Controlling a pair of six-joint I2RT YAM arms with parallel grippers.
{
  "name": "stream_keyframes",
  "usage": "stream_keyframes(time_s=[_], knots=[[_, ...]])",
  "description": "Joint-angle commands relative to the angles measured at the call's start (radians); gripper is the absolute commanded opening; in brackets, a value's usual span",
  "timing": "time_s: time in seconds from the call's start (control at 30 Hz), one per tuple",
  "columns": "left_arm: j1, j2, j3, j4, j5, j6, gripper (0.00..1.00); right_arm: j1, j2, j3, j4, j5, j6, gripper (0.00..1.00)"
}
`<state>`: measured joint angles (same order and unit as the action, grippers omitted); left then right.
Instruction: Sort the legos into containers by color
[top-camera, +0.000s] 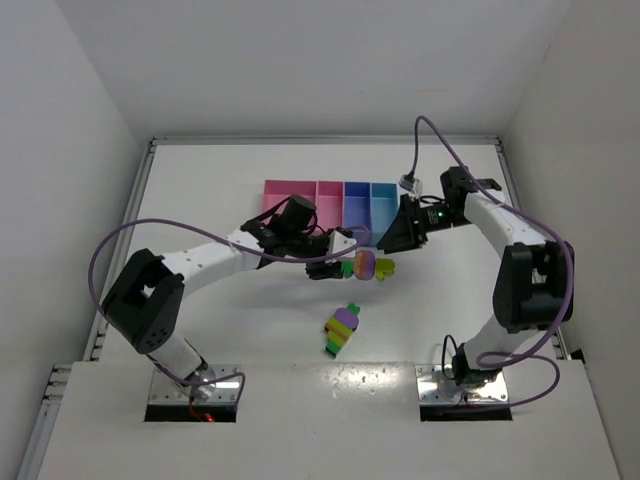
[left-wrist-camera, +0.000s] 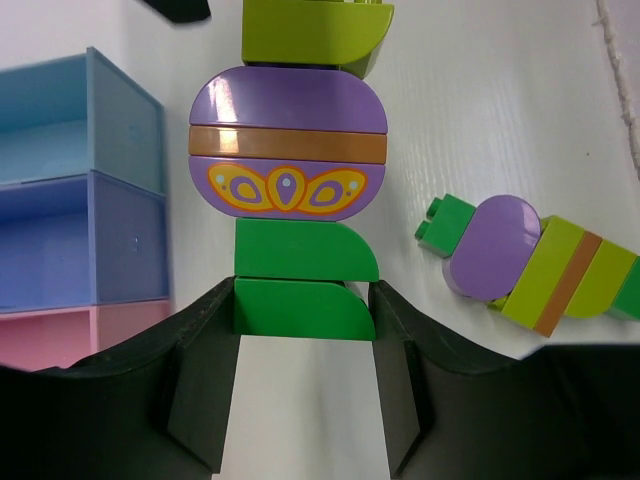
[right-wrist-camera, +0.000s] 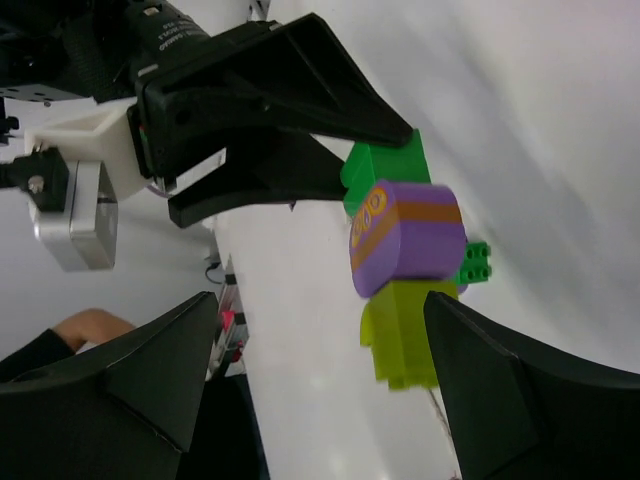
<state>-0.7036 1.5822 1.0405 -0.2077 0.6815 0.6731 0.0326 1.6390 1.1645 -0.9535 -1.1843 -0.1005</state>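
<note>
Clamping the green end of a clump (top-camera: 368, 266) (left-wrist-camera: 288, 150) (right-wrist-camera: 405, 235) just in front of the bins (top-camera: 356, 205), the left gripper (top-camera: 338, 268) (left-wrist-camera: 305, 300) holds it, a second clump (top-camera: 342, 330) (left-wrist-camera: 530, 265) lying farther from the bins, while the right gripper (top-camera: 388, 247) (right-wrist-camera: 315, 305), fingers spread apart, hangs beside the held clump's yellow-green end.

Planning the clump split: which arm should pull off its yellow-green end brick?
Right, probably. The right end effector is open, the yellow-green brick showing between its fingers; the left end effector is shut on the green brick of the clump.
</note>
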Motion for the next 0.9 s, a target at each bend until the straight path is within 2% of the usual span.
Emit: stream_keyframes(time_s=[0.0,0.47,0.87], knots=[[-0.014,-0.056,0.003,0.082,0.016,-0.038,0.32,0.039,0.034,0.072,0.035,-0.08,0.004,0.85],[-0.065,-0.093,0.003,0.186,-0.056,-0.109,0.32,0.159,0.117,0.095,0.035,-0.041,0.015,0.85],[-0.074,-0.129,-0.007,0.231,-0.106,-0.129,0.32,0.178,0.147,0.074,0.108,-0.032,0.074,0.83]])
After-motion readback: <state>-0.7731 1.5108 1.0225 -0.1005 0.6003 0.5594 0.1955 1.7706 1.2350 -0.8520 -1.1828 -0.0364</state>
